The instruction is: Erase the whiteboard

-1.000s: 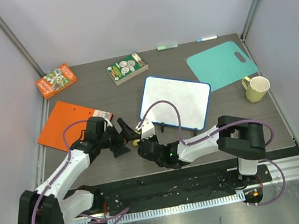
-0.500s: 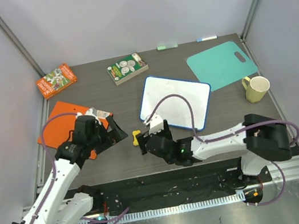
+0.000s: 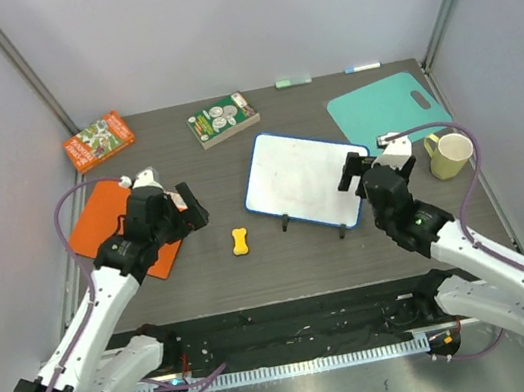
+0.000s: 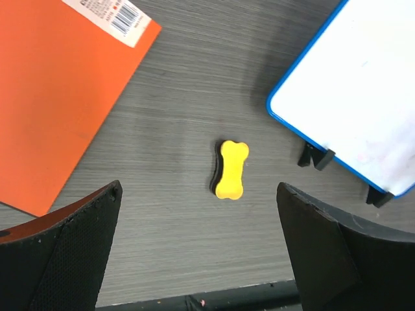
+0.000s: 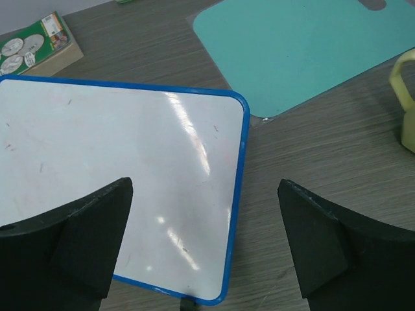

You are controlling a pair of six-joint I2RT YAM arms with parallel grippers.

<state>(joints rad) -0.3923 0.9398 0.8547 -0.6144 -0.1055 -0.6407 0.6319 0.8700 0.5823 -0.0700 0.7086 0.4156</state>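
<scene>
The whiteboard (image 3: pixel 302 179), white with a thin blue frame and small black feet, lies at mid table; its surface (image 5: pixel 117 175) carries only faint smudges. A yellow bone-shaped eraser (image 3: pixel 241 241) lies free on the table left of it, and it also shows ahead of the left fingers (image 4: pixel 231 170). My left gripper (image 3: pixel 184 213) hangs open above the table by the orange board, with nothing between its fingers (image 4: pixel 199 201). My right gripper (image 3: pixel 370 161) hovers open over the whiteboard's right edge (image 5: pixel 204 194), also holding nothing.
A flat orange board (image 3: pixel 96 220) lies at the left under my left arm. A teal cutting board (image 3: pixel 389 111) and a yellow mug (image 3: pixel 450 155) sit at the right. Two books (image 3: pixel 98 141) (image 3: pixel 223 119) and two markers (image 3: pixel 293 81) lie at the back.
My right gripper opened and swung right to the whiteboard's right edge. My left arm drew back to the left.
</scene>
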